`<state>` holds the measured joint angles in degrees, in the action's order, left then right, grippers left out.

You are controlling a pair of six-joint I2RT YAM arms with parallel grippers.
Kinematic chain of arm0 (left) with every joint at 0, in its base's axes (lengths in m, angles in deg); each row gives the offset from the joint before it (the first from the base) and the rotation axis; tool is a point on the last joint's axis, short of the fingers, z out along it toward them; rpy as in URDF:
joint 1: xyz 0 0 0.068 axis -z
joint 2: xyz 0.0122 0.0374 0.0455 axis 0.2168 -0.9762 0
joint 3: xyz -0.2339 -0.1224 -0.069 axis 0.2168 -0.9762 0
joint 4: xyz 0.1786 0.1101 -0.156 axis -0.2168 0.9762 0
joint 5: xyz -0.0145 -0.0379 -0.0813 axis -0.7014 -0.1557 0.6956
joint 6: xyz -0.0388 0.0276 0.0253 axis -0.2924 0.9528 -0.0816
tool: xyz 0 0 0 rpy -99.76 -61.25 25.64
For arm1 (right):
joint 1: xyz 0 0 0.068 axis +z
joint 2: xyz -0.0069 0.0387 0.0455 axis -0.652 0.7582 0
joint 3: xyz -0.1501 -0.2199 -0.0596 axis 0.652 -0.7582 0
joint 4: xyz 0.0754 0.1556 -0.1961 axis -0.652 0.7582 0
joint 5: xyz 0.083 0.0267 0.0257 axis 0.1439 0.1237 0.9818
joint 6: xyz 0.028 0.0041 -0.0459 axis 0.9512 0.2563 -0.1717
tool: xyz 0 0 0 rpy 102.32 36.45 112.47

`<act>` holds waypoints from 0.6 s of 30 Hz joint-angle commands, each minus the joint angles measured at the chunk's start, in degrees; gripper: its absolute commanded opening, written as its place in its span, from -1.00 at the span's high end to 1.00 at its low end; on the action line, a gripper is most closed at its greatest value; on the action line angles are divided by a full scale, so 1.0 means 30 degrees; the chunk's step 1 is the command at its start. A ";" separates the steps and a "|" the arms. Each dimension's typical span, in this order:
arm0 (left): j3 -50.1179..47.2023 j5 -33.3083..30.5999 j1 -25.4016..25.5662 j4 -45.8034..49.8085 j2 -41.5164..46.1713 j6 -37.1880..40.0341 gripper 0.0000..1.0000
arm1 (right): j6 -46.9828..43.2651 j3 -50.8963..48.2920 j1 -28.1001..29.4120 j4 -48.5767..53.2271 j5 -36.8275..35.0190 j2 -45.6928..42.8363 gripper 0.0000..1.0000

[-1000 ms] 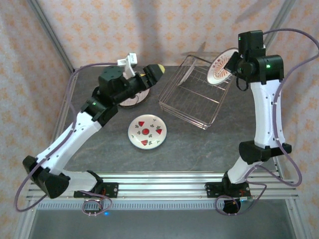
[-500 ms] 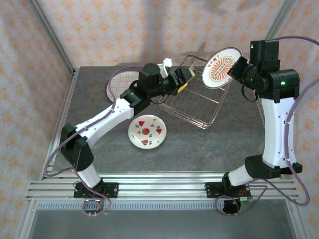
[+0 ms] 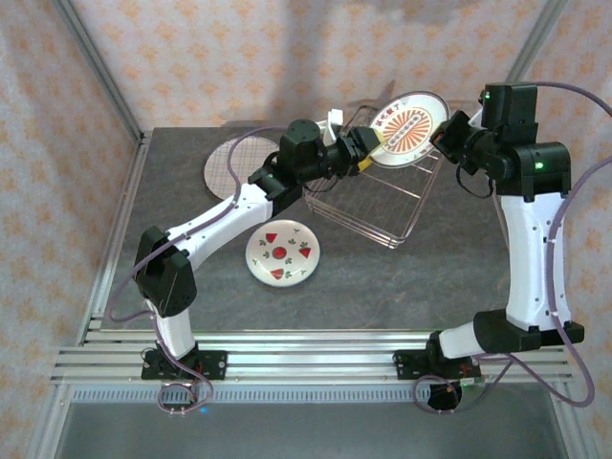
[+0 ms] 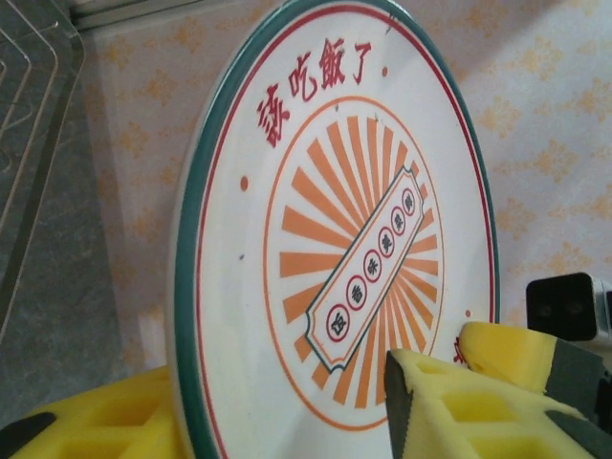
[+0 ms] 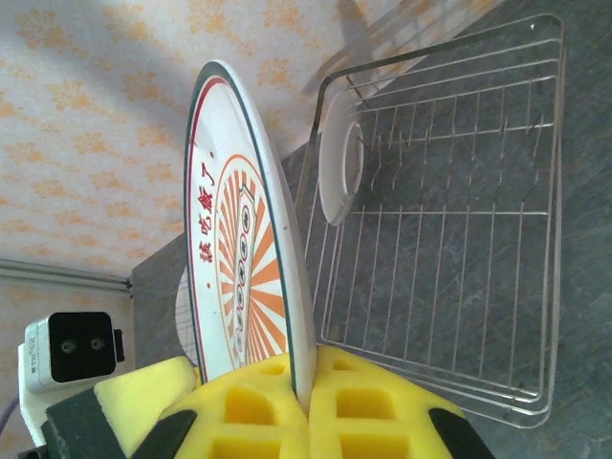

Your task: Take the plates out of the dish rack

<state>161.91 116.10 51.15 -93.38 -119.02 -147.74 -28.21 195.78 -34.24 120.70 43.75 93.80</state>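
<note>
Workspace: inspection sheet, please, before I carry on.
surface: dark grey table.
job's things: sunburst plate held in the air above the far side of the rack; plaid plate and red-shape plate flat on table; pale plate on edge in rack.
clutter: nothing seen.
grippers: right gripper shut on sunburst plate's rim; left gripper straddles the opposite rim, contact unclear.
cables: purple cables loop beside both arms.
surroundings: patterned curtain; aluminium rail at near edge.
</note>
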 commanded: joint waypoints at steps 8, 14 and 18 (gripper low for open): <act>0.0310 0.0212 0.0130 -0.0751 0.0260 -0.0133 0.87 | 0.1922 -0.2669 -0.0996 -0.3601 0.2459 -0.1415 1.00; 0.0405 0.0172 -0.0008 -0.0406 0.0499 -0.0050 1.00 | 0.1370 -0.2825 -0.1025 -0.3646 0.2987 -0.1374 1.00; 0.0243 0.0114 -0.0376 -0.0156 0.1188 0.0258 1.00 | 0.0076 -0.2470 -0.1012 -0.3295 0.3258 -0.1329 0.20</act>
<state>162.01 115.03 50.34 -93.82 -118.73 -150.10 -25.19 186.93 -37.47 113.44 51.03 90.43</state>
